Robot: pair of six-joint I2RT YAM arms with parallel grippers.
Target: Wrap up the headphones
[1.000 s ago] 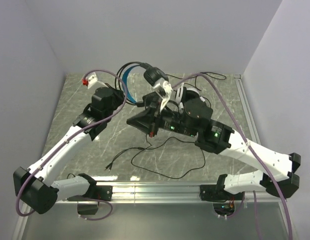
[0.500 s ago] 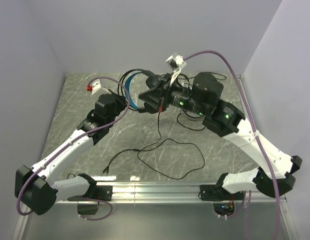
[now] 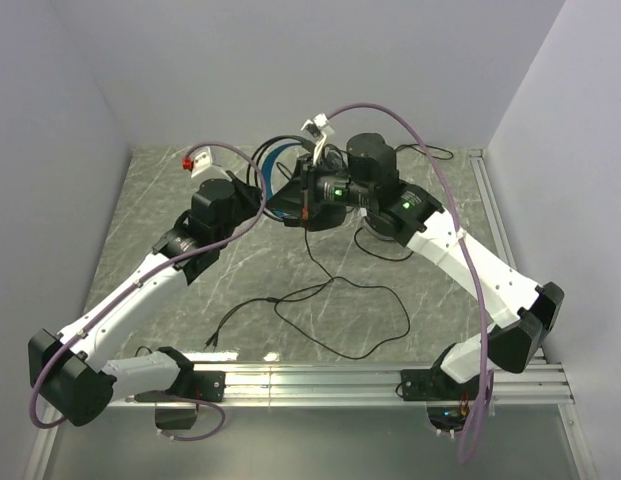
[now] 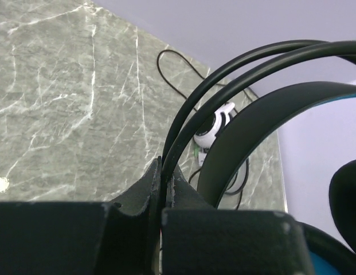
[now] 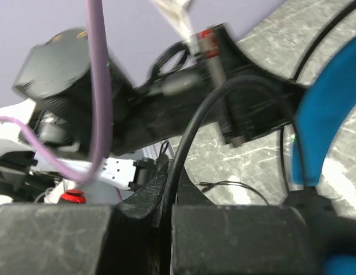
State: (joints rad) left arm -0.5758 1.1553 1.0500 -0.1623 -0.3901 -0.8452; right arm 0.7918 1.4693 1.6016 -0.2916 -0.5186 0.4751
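Reaching across, the right arm (image 3: 445, 245) mostly hides the white headset (image 4: 214, 127).

Soft even light, faint shadows — blurry close-ups

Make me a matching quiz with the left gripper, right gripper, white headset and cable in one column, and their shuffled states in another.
A left gripper
B right gripper
C white headset
D cable

1 trailing in loops over the table
2 shut on the cable
3 shut on the band of the blue headset
4 lying at the back, held by nothing

Pairs: A-3, B-2, C-4, D-1.
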